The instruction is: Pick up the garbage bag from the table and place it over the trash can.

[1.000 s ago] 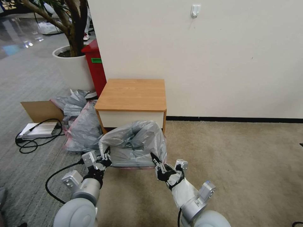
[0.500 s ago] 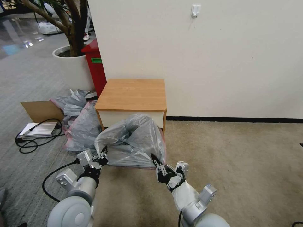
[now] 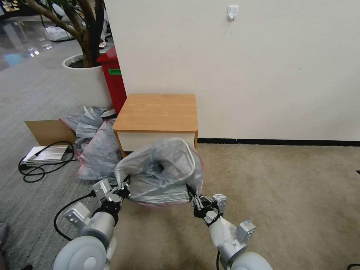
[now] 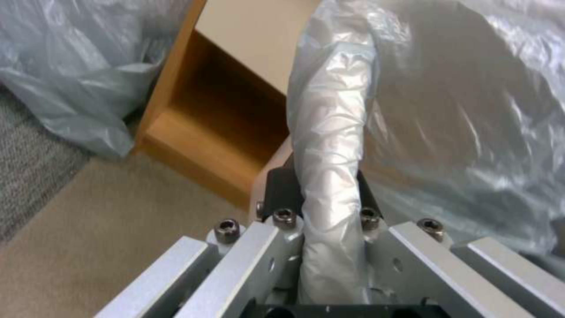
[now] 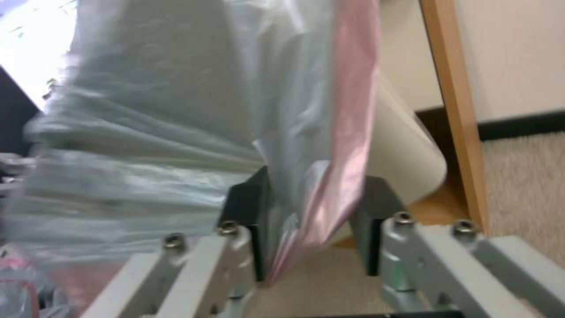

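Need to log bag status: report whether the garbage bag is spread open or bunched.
Spread open: the garbage bag is stretched between the left end effector and right end effector, its mouth showing.

Garbage bag [image 3: 161, 170] before the table [image 3: 157, 112]; perhaps touching it.

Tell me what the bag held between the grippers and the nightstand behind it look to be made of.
The garbage bag looks like thin translucent grey plastic film: crinkled, glossy, with a pink rim strip. The table looks like wood or wood-grain laminate, matt orange-brown with faint grain and a smooth white drawer front.
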Available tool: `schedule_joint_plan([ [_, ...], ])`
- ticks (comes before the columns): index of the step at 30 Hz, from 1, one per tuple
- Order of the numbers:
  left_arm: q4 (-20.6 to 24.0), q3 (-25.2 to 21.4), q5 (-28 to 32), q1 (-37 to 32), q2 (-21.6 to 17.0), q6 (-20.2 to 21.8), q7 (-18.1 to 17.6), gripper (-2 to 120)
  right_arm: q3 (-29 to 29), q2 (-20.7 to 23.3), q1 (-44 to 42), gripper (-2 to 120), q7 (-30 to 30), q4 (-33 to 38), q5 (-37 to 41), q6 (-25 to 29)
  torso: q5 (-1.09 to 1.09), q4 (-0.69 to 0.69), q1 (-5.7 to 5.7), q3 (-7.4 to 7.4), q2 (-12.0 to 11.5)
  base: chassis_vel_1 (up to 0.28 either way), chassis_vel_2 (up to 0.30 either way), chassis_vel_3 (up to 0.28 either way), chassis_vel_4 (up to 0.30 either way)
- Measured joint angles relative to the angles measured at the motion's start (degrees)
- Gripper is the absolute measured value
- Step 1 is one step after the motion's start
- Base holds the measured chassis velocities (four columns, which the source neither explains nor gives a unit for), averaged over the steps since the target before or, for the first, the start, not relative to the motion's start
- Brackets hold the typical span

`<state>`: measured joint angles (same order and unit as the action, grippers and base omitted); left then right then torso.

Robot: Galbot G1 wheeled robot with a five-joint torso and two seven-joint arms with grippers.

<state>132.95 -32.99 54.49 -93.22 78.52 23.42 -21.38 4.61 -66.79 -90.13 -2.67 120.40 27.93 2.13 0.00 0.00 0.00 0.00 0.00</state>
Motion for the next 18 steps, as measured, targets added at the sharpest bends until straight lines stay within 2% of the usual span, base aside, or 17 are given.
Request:
schedule_joint_plan([
  [3, -1.1, -0.3, 0.6, 0.5, -0.5, 0.6, -0.1, 3, 1.0, 0.2, -2.0, 48, 0.2, 2.8, -4.0, 0.2, 0.00, 0.00, 0.00, 0.00, 0.0, 0.000, 0.000, 0.000, 0.000],
  [6, -2.0, -0.4, 1.0, 0.8, -0.8, 0.7, 0.0, 3, 1.9, -0.2, -3.2, 54, 0.1, 4.5, -6.4, 0.2, 0.00, 0.00, 0.00, 0.00, 0.0, 0.000, 0.000, 0.000, 0.000],
  [9, -4.0, -0.9, 2.1, 1.1, -1.3, 0.7, 1.3, 3, 3.3, -0.8, -5.0, 68, 0.1, 7.3, -9.1, 0.6, 0.00, 0.00, 0.00, 0.00, 0.0, 0.000, 0.000, 0.000, 0.000],
  [10, -4.0, -0.9, 2.1, 1.1, -1.3, 0.7, 1.3, 3, 3.3, -0.8, -5.0, 68, 0.1, 7.3, -9.1, 0.6, 0.00, 0.00, 0.00, 0.00, 0.0, 0.000, 0.000, 0.000, 0.000],
  [11, -4.6, -1.1, 2.6, 1.2, -1.5, 0.7, 2.4, 3, 3.4, -0.9, -5.3, 75, 0.1, 8.0, -9.2, 1.0, 0.00, 0.00, 0.00, 0.00, 0.0, 0.000, 0.000, 0.000, 0.000],
  [13, -7.2, -1.6, 3.9, 1.5, -2.1, 0.3, 6.9, 3, 3.4, -1.6, -5.7, 83, 0.6, 10.0, -6.1, 2.2, 0.00, 0.00, 0.00, 0.00, 0.0, 0.000, 0.000, 0.000, 0.000],
  [14, -8.9, -2.2, 4.9, 1.4, -2.6, -0.3, 10.8, 3, 3.7, -2.4, -5.2, 89, 0.7, 10.9, -2.1, 2.5, -0.01, 0.00, 0.00, 0.00, 0.0, 0.000, 0.000, 0.000, 0.000],
  [15, -8.9, -2.2, 4.9, 1.4, -2.6, -0.3, 10.8, 3, 3.7, -2.4, -5.2, 89, 0.7, 10.9, -2.1, 2.5, -0.01, 0.00, 0.00, 0.00, 0.0, 0.000, 0.000, 0.000, 0.000],
  [16, -9.5, -2.4, 5.3, 1.3, -2.8, -0.5, 12.3, 3, 4.1, -2.9, -4.8, 92, 0.6, 11.2, 0.3, 2.5, -0.01, 0.00, 0.00, 0.00, 0.0, 0.000, 0.000, 0.000, 0.000],
  [18, -11.3, -3.7, 7.0, 0.8, -3.6, -0.8, 18.6, 3, 7.1, -4.8, -2.4, 99, -0.1, 12.1, 13.4, 0.7, 0.00, 0.00, 0.00, 0.00, 0.0, 0.000, 0.000, 0.000, 0.000],
])
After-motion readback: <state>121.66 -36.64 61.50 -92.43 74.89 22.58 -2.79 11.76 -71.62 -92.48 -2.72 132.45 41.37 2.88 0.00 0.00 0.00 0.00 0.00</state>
